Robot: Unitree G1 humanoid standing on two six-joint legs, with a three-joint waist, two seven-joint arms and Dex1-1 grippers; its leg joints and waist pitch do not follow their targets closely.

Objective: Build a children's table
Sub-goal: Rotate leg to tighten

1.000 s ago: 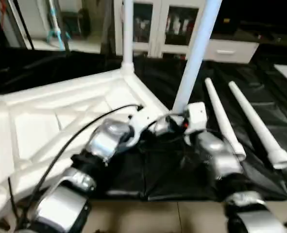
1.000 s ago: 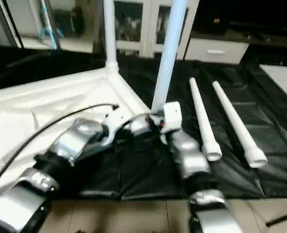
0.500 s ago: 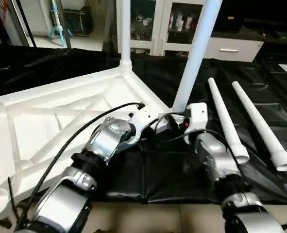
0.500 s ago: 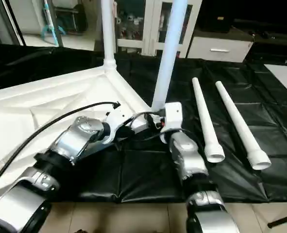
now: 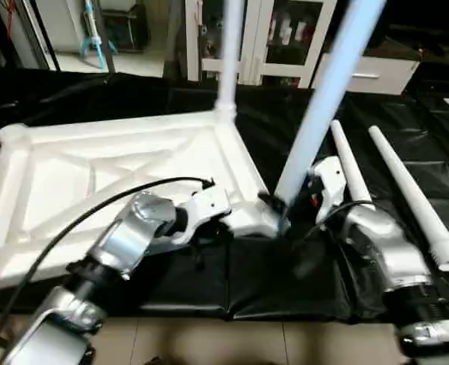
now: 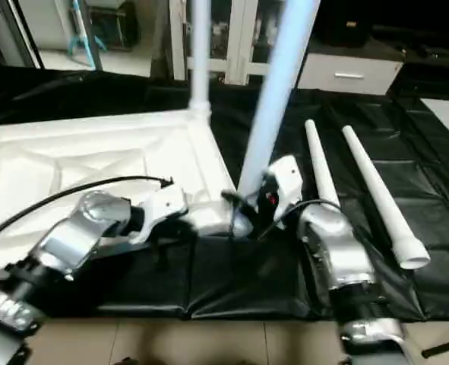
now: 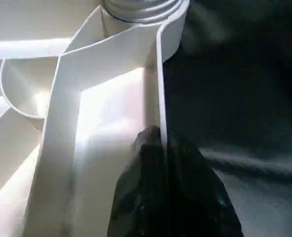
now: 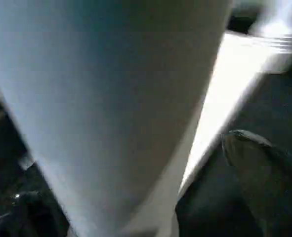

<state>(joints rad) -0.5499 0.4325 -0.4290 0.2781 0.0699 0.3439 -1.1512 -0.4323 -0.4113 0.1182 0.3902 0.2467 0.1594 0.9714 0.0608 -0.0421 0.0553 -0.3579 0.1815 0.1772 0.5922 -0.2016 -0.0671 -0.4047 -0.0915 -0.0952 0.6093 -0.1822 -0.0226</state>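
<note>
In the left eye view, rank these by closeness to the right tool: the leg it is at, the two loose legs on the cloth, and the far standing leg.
1. Near upright leg, at the right tool.
2. Inner loose leg, lying just to its right.
3. Outer loose leg, further right on the black cloth.
4. Far standing leg, at the tabletop's back corner.

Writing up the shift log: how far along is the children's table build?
About halfway. The white plastic ribbed tabletop lies upside down with two white tube legs standing in corner sockets, far and near. The left gripper pinches the top's rim; the right gripper is at the near leg's base. Two loose white legs lie on the black cloth.
</note>
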